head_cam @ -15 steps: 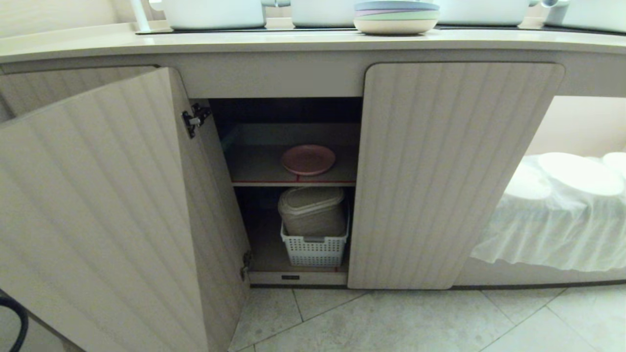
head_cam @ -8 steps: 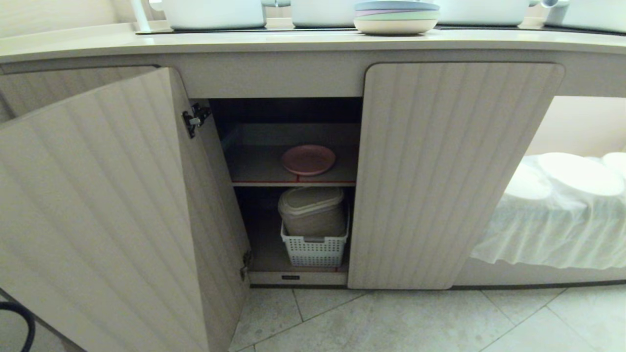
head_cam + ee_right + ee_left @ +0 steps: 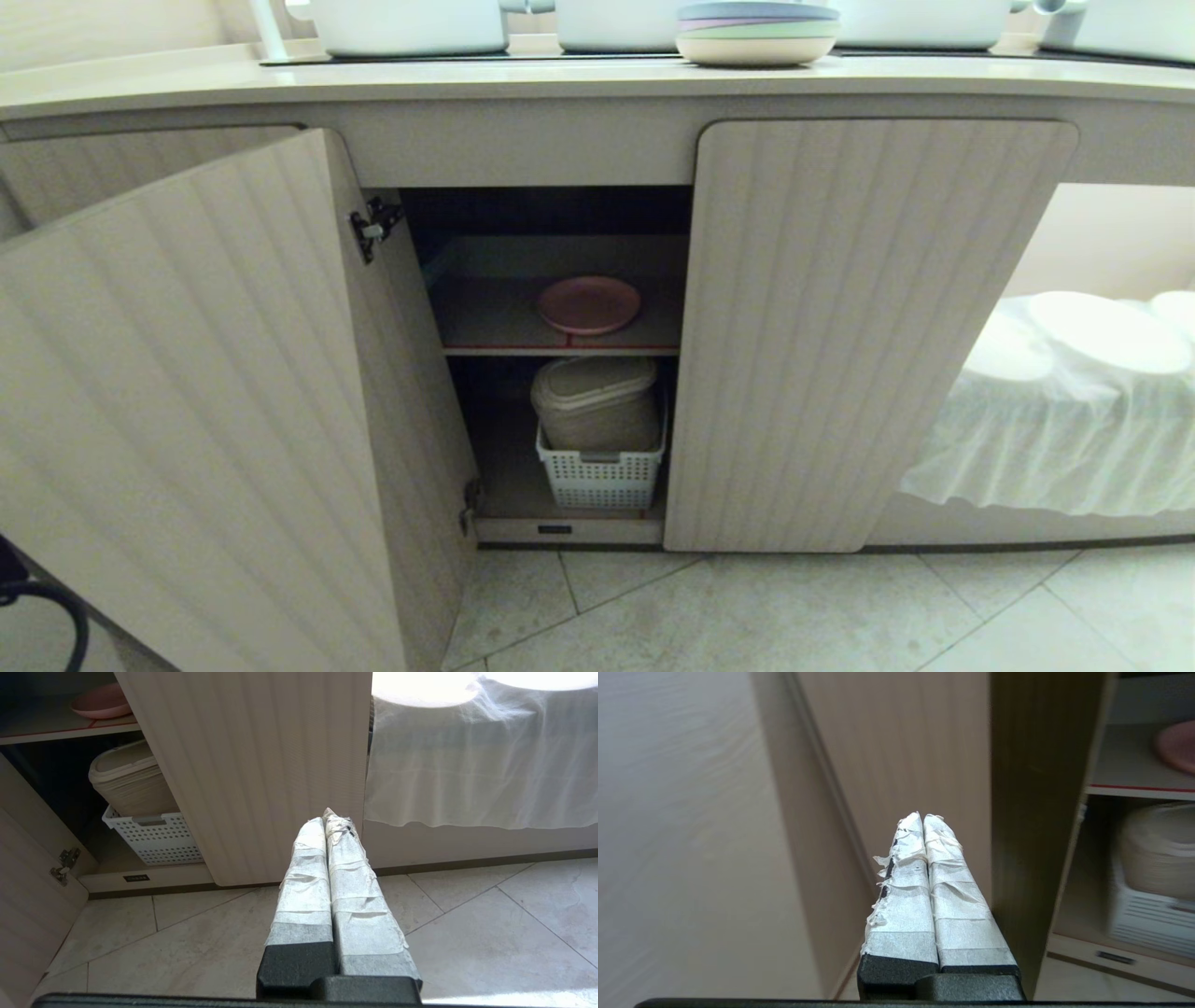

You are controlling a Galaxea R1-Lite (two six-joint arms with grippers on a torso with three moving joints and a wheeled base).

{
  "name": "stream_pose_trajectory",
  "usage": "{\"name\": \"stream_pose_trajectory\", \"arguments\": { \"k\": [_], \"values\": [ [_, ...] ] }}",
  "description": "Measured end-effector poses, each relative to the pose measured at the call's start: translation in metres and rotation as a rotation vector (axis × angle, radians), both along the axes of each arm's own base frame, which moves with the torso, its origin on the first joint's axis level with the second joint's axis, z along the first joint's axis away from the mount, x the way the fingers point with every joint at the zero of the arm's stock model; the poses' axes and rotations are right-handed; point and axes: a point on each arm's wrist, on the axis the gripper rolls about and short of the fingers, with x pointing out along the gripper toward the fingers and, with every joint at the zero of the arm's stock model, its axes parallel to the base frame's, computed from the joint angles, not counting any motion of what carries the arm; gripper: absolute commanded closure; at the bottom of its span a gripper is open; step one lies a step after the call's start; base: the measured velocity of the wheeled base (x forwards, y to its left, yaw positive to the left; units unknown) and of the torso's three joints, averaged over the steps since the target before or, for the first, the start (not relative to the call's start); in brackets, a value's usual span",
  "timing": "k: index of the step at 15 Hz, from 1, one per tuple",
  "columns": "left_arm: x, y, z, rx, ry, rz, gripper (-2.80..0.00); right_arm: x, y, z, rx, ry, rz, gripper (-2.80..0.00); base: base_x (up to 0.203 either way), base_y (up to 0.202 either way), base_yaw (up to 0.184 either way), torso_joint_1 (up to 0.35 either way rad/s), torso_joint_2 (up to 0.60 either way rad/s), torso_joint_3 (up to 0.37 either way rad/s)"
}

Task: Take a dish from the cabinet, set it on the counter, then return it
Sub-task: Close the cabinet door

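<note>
While the round matte pink plastic dish (image 3: pixel 588 305) lies on the red-edged cabinet shelf (image 3: pixel 485 327), both tape-wrapped grippers, left gripper (image 3: pixel 923 817) and right gripper (image 3: pixel 325 817), are pressed closed, empty.

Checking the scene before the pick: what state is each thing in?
Left cabinet door: swung open.
Right cabinet door: shut.
Pink dish: flat on the red-edged shelf.
Lidded container: lid on, in the white basket.
Left pincer: shut, empty.
Right pincer: shut, empty.

Left gripper (image 3: pixel 923 817) and right gripper (image 3: pixel 329 817) with frayed white-taped fingers on black bases, black cable loop (image 3: pixel 47 616) at lower left of head view
</note>
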Motion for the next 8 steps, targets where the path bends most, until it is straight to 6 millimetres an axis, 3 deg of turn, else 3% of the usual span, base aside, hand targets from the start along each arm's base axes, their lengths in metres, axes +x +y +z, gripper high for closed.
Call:
{"name": "stream_pose_trajectory", "arguments": {
  "k": [8],
  "values": [
    [0.0000, -0.0032, 0.0018, -0.080, -0.038, -0.046, 0.00, 0.0000, 0.0000, 0.0000, 0.000, 0.000, 0.000, 0.00, 0.000, 0.000, 0.000, 0.000, 0.00, 0.000]
  ]
}}
